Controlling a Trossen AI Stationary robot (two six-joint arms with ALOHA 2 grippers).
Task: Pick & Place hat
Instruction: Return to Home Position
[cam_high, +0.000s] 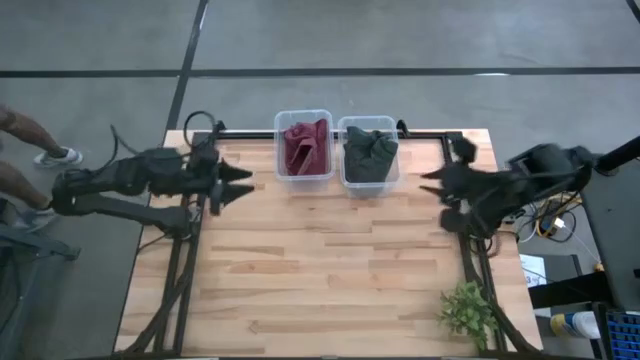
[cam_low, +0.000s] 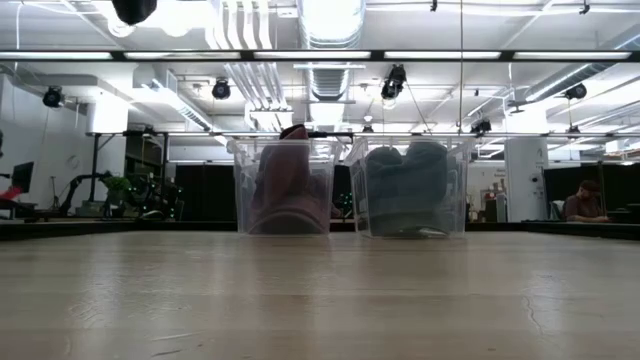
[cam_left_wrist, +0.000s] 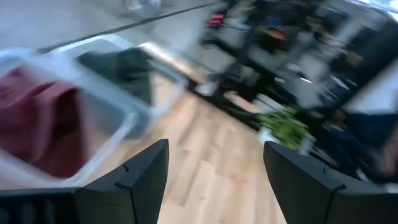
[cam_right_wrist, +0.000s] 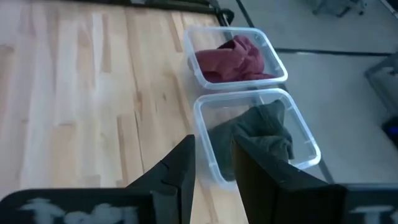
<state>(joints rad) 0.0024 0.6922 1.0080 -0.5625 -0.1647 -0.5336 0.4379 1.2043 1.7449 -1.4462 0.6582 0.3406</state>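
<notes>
Red fabric, the red caps (cam_high: 305, 148), is seen bunched inside the left transparent bin (cam_high: 303, 114), so the stowing is judged done. Dark green caps (cam_high: 370, 158) are held in the right transparent bin (cam_high: 368, 120), set just beside it at the far edge of the wooden table (cam_high: 330, 270). The left gripper (cam_high: 247, 185) is held over the table's left side, fingers spread wide and empty. The right gripper (cam_high: 429, 183) is held over the right side, fingers narrowly parted, nothing grasped. Both are placed well apart from the bins, as suits a rest posture.
</notes>
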